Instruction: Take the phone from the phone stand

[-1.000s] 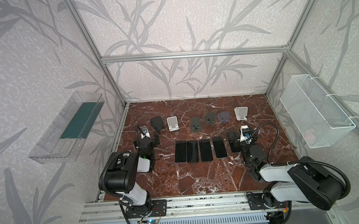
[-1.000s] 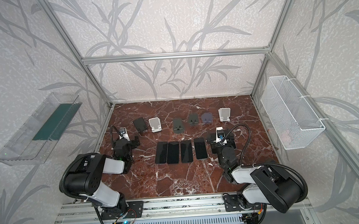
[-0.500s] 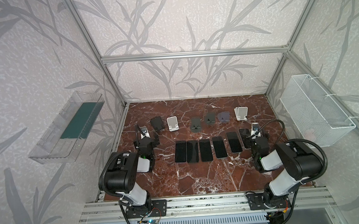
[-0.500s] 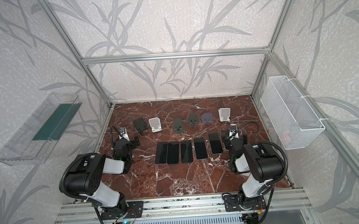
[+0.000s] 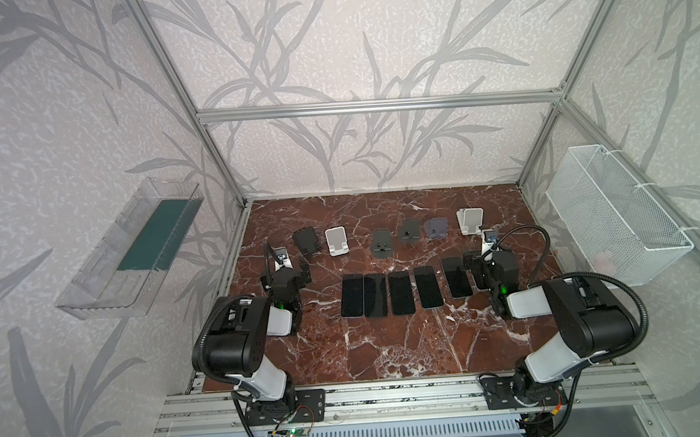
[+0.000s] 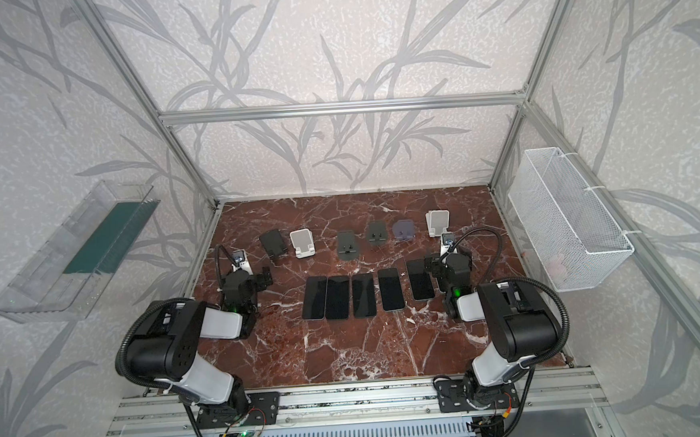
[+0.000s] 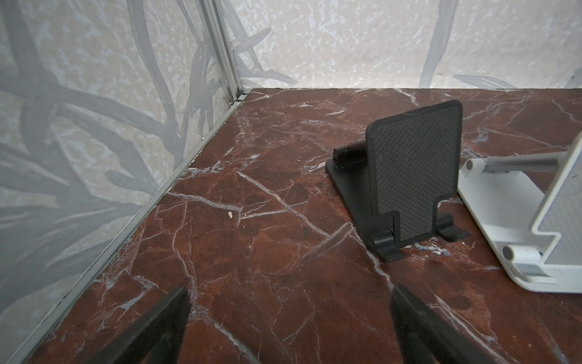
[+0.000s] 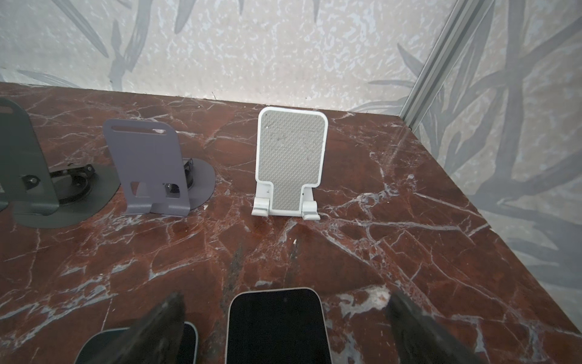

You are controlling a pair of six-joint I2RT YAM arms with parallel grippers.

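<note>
right pincer (image 8: 286,299) apart, empty, lowered over the row's right end within the last second | phone (image 8: 274,331) flat on counter (image 8: 393,239) below it, near white stand (image 8: 291,164), which is bare | left pincer (image 7: 289,296) apart, unmoved | removal looks done

Four cameras, one tabletop

Both top views are looking down from high above the front of the marble table (image 5: 389,350), taking in all of it. The left wrist camera is sitting low and close, facing the black stand (image 7: 412,176). The right wrist camera is facing the white stand (image 8: 291,157) just as closely; both top views are showing these stands too
</note>
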